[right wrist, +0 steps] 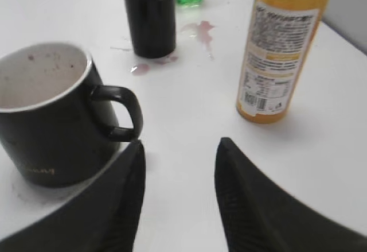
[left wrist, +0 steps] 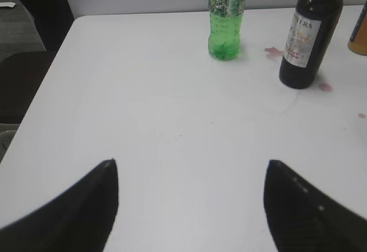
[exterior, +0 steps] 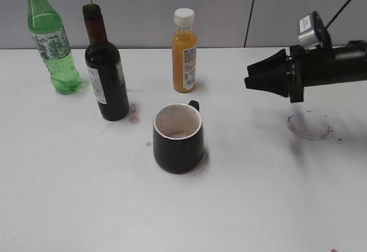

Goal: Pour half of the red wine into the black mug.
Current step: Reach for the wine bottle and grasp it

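Near the middle of the table (exterior: 69,206) stands the mug (exterior: 178,138), upright, handle turned toward the back; its white inside is stained and seems to hold only a thin residue. The wine bottle (exterior: 105,68) stands upright to its left, near but apart, uncapped as far as can be seen, ready to be picked up. Neither arm holds anything. The right gripper (right wrist: 179,166) hangs above the table right of the mug, fingers (right wrist: 117,206) partly spread and empty, aimed between the mug handle and the juice bottle (right wrist: 282,45). The left gripper (left wrist: 192,200) has its fingers wide apart over bare table and does not appear in the exterior view. How much wine remains is hidden by the dark glass. Pink splashes (right wrist: 198,31) mark the table around the bottle, and a ring stain (exterior: 309,127) lies under the right arm.
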Available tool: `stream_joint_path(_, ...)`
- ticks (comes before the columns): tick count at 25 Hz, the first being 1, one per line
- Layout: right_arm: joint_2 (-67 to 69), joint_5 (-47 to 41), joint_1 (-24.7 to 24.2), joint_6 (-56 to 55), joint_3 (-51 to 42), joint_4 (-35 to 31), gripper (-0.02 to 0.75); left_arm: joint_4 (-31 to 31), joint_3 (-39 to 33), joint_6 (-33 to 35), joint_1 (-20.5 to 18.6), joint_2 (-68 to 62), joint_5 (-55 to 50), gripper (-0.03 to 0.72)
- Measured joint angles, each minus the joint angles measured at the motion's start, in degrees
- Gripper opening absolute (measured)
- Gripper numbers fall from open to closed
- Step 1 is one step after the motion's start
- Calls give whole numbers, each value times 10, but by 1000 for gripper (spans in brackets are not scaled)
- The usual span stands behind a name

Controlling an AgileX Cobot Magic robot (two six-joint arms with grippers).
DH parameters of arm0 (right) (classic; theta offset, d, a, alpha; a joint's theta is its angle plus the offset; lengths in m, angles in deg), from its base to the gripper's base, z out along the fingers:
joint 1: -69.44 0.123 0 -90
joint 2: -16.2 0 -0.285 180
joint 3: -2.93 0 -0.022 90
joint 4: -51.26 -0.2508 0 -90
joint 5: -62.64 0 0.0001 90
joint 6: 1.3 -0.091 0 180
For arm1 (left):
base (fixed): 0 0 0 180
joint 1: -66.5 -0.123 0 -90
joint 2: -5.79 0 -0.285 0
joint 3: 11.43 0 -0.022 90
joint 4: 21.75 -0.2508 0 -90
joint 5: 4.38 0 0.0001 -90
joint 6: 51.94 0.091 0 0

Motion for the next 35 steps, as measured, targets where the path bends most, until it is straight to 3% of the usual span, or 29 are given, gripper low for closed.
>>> stream_joint_path(6,-76,-133,-34,-148,0,3,315,0,0,-1,0,0,0,590)
stream_joint_path(12,-122,-295,-45,-172,0,2,315,0,0,0,0,0,0,590)
stream_joint_path(15,-131,-423,-45,-201,0,-6,315,0,0,0,0,0,0,590)
stream_joint_path(18,-138,-551,-45,-228,0,-80,321,0,0,0,0,0,0,590)
stream_joint_path(20,-143,-596,-46,-234,0,-127,365,0,0,0,0,0,0,590)
stream_joint_path(25,-151,-603,-47,-236,0,-218,628,0,0,0,0,0,0,590)
stream_joint_path(28,-157,-614,-47,-235,0,-228,650,0,0,0,0,0,0,590)
stream_joint_path(31,-163,-693,-46,-199,1,-238,650,0,0,-1,0,0,0,590)
stream_joint_path(33,-165,-757,-46,-113,6,-300,650,0,0,0,0,0,0,590)
stream_joint_path(35,-165,-820,-47,26,18,-450,648,0,0,0,0,0,0,590)
